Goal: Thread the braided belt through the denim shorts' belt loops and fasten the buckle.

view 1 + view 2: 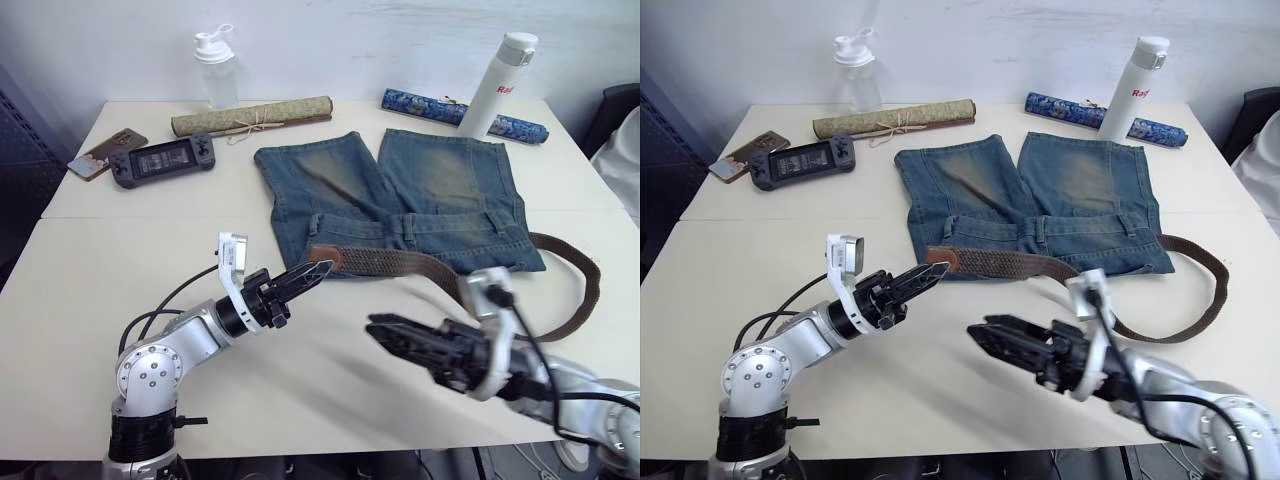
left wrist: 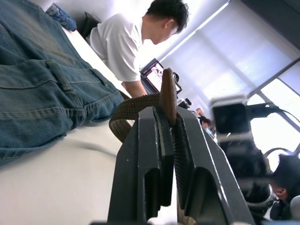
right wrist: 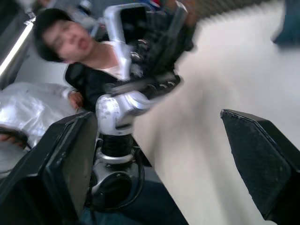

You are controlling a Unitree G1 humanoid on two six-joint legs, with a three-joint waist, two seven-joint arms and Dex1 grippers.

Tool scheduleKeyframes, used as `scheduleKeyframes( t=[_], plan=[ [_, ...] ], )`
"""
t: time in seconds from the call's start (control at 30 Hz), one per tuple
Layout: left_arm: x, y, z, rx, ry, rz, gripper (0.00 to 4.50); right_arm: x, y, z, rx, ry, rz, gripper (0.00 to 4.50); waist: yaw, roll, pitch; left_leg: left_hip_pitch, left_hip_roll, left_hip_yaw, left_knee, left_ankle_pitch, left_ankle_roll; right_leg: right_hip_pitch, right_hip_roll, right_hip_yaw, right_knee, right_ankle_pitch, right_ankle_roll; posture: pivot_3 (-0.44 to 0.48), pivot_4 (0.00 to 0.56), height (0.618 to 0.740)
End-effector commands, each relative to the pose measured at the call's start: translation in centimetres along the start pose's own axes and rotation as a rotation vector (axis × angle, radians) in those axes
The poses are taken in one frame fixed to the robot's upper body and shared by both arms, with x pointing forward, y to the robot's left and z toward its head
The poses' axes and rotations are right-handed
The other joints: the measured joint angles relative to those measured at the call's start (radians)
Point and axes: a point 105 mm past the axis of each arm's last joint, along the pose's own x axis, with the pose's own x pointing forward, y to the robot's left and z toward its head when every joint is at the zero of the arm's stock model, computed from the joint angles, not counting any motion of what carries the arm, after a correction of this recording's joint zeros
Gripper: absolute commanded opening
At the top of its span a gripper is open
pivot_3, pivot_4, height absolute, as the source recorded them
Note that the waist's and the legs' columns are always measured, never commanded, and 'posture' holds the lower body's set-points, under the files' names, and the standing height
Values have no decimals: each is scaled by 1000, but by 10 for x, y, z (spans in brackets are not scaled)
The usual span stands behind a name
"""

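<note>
Pinching the brown tip of the belt (image 1: 400, 264), the left gripper (image 1: 318, 270) holds it just near the shorts (image 1: 400, 195). Right gripper (image 1: 378, 328) hovers nearby, fingers apart.

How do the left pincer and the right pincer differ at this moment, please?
The left pincer is shut on the brown leather tip of the braided belt, holding it well above the table; the right pincer is open and holds nothing. The left pincer sits at the denim shorts waistband, while the right pincer hangs over bare table nearer the robot. Both have two black fingers.
</note>
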Motion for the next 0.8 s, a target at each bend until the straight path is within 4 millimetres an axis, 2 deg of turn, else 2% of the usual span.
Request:
scheduleKeyframes(
  t=[0.03,0.17,0.3,0.7,0.8],
  plan=[
    [3,-14,3,27,2,-60,0,15,-20,14,125,-196,-67,4462,2,0,0,0,0,0,0,0,0,0,1,0,0,0,0,0,150,717],
    [2,-12,5,30,4,-53,0,15,-16,35,204,-383,-10,4462,3,0,0,-2,-1,1,0,0,0,-2,1,1,1,0,0,0,150,717],
    [2,-13,5,25,2,-56,0,7,-25,49,248,-564,-25,4462,1,0,0,-2,-1,2,0,0,0,-4,2,2,1,0,0,0,150,717],
    [3,-10,8,25,5,-57,0,9,-19,45,180,-578,-15,4462,-4,0,0,-2,0,3,-3,0,0,-5,1,4,1,0,0,0,150,717],
    [3,-9,7,24,7,-53,0,10,-18,43,178,-571,-7,3726,-4,0,0,-2,0,3,-3,0,0,-5,1,4,1,0,0,0,150,717]
  ],
)
